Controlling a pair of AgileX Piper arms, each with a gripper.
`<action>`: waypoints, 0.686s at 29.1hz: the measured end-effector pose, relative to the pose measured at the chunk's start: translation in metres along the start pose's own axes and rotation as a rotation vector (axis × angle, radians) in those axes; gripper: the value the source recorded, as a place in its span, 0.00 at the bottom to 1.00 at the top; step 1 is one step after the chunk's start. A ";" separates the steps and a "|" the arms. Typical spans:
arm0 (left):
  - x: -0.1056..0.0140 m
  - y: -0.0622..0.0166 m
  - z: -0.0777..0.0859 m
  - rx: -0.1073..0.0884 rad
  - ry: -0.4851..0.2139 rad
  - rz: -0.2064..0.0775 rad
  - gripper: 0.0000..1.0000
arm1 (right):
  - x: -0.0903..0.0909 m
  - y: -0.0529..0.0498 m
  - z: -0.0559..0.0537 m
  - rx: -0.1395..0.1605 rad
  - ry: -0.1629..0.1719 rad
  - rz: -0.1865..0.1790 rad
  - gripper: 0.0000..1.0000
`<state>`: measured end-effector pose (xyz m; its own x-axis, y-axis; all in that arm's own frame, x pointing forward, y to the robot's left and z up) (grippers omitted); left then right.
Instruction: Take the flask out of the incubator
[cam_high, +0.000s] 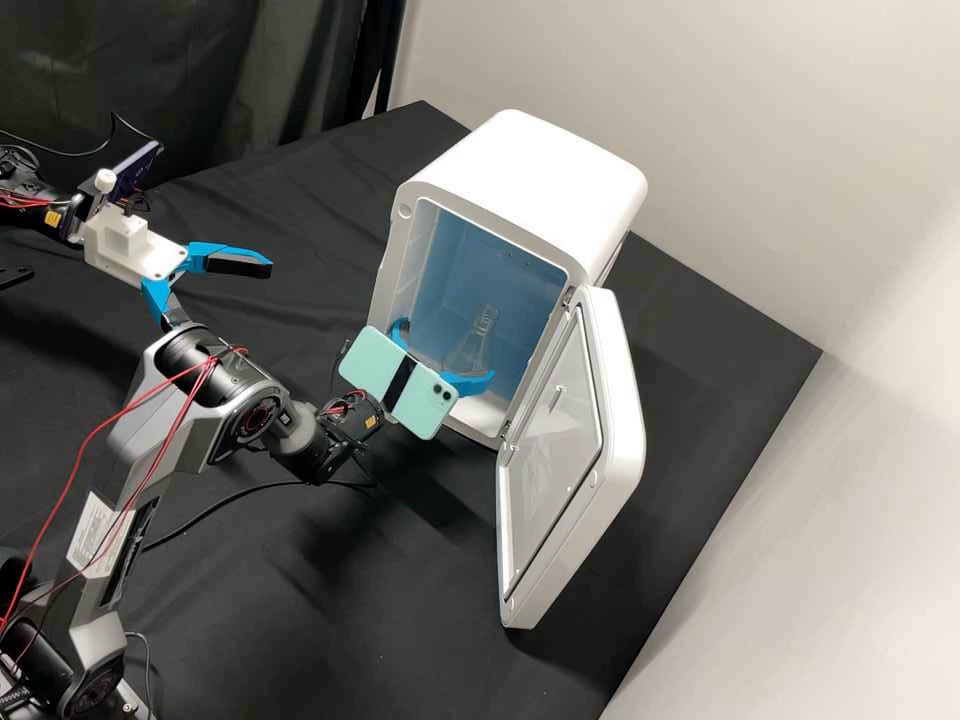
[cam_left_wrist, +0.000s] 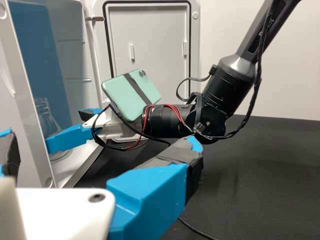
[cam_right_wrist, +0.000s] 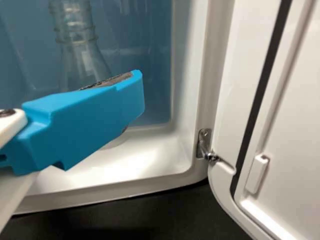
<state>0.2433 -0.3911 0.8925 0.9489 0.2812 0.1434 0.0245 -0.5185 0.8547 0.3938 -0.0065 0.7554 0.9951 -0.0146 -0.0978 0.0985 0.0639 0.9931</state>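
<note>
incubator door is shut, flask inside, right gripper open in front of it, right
No: the incubator door is swung wide open, as the high view shows. The flask does stand inside, with the right gripper open in front of it.

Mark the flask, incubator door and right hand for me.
flask (cam_right_wrist: 73, 26), right wrist view, on its glass neck.
door (cam_high: 560, 440), high view, on its inner panel.
right hand (cam_high: 445, 352), high view, midway between its blue fingertips at the incubator's opening.
</note>
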 end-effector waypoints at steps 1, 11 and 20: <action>0.000 0.0000 0.000 0.000 0.000 0.000 1.00 | 0.001 0.000 0.000 -0.002 -0.002 0.002 1.00; 0.000 0.0000 0.000 0.000 0.000 0.000 1.00 | 0.012 0.007 0.001 -0.002 -0.010 0.035 1.00; -0.002 0.0033 0.001 0.001 -0.003 0.014 1.00 | 0.030 0.011 0.000 0.000 -0.016 0.057 1.00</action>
<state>0.2421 -0.3940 0.8947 0.9500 0.2717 0.1536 0.0119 -0.5235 0.8520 0.4246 -0.0063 0.7637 0.9989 -0.0268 -0.0395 0.0412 0.0653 0.9970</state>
